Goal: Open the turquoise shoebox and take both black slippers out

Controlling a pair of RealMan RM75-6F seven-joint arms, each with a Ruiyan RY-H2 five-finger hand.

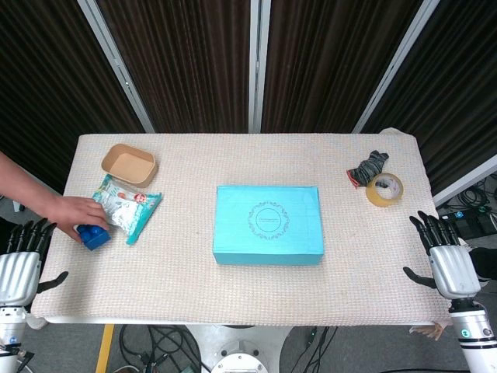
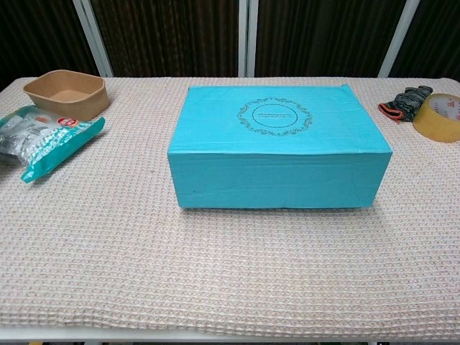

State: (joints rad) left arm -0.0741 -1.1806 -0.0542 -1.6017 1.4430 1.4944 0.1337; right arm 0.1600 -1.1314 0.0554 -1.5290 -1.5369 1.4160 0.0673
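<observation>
The turquoise shoebox [image 1: 268, 224] sits closed in the middle of the table, its lid printed with a round ornament; the chest view shows its front wall and lid [image 2: 279, 144]. No slippers show. My left hand [image 1: 19, 260] hangs off the table's left front corner, fingers apart and holding nothing. My right hand [image 1: 446, 259] hangs off the right front corner, fingers spread, also holding nothing. Both are far from the box and appear only in the head view.
A person's hand [image 1: 74, 211] rests on a blue block [image 1: 92, 235] at the left edge. Near it lie a snack bag [image 1: 124, 206] and a tan bowl [image 1: 129, 164]. At back right are a tape roll [image 1: 385, 189] and a dark glove [image 1: 368, 167].
</observation>
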